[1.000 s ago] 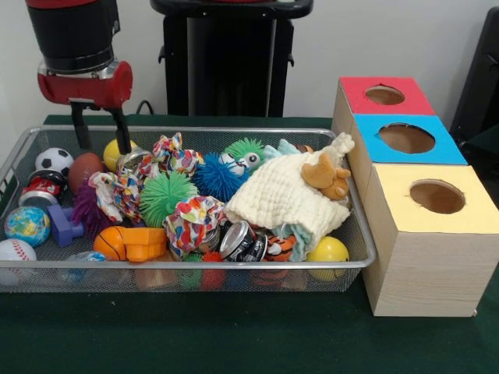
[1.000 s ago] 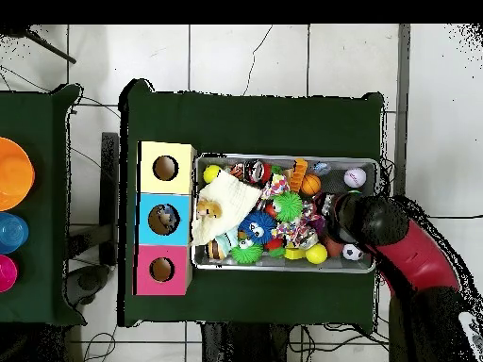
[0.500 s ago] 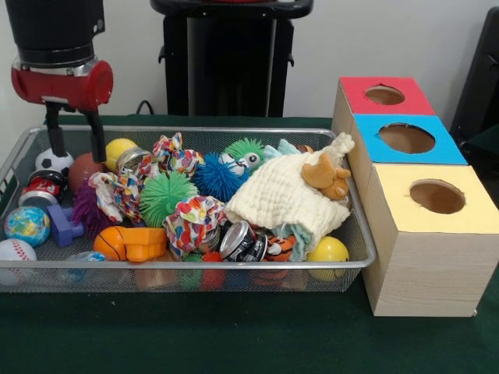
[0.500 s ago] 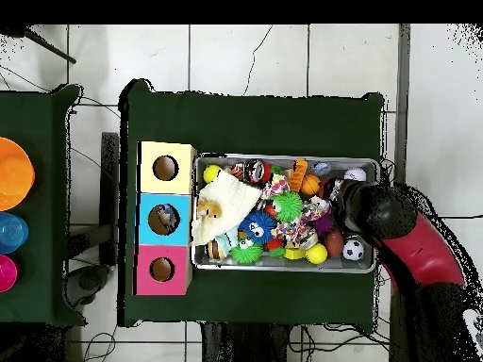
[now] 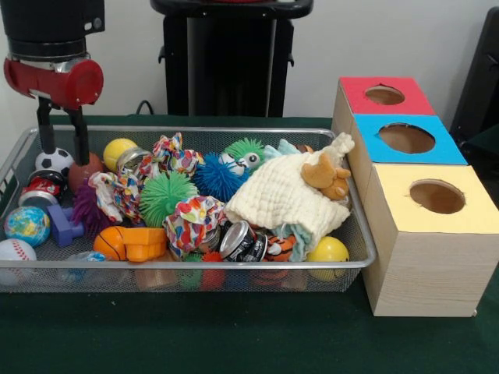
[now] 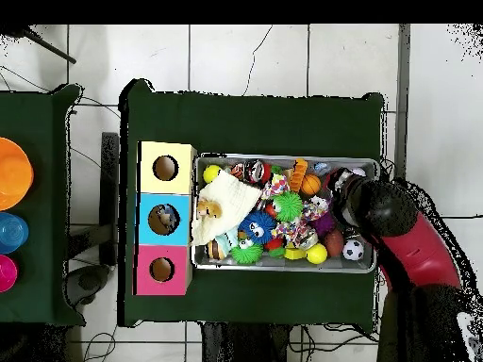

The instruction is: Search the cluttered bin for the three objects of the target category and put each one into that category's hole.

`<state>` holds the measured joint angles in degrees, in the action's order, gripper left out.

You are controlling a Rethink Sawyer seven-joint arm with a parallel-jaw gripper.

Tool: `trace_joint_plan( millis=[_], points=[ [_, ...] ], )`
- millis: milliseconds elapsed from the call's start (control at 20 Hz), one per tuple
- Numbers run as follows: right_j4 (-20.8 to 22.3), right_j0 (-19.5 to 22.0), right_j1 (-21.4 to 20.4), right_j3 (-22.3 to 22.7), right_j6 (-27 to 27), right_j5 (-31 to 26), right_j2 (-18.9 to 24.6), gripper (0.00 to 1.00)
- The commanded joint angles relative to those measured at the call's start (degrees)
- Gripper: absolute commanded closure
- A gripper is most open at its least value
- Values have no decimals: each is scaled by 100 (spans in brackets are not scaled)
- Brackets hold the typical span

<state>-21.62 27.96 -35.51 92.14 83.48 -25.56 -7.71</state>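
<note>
No readable writing or brand anywhere, even on the crushed cans (image 5: 238, 240). Gripper (image 5: 60, 150) at the left end of the wire bin (image 5: 355, 226), fingers (image 5: 80, 140) parted and empty, above the toys, nearer the front camera than the soccer ball (image 5: 53, 161) beside a brown ball (image 5: 84, 168). Also visible there: two yellow balls (image 5: 327, 250), one globe ball (image 5: 26, 224), one baseball (image 5: 15, 250). Three boxes on the green tabletop (image 5: 234, 335), one hole each: red (image 5: 383, 95), blue (image 5: 406, 139), yellow (image 5: 437, 196).
</note>
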Motion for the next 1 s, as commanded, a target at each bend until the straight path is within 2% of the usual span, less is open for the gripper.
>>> trace_joint_plan(
  millis=[50, 350, 600, 800, 1000],
  points=[
    [-551, 20, 189, 422, 1916, 692, 307, 0],
    [-513, 370, 149, 817, 1945, 1456, 928, 0],
    [-342, 474, 291, 801, 1924, 1731, 1141, 0],
    [-74, 894, 508, 967, 1916, 2349, 1705, 0],
    [2, 1021, 542, 1093, 1984, 2504, 1929, 0]
  ],
)
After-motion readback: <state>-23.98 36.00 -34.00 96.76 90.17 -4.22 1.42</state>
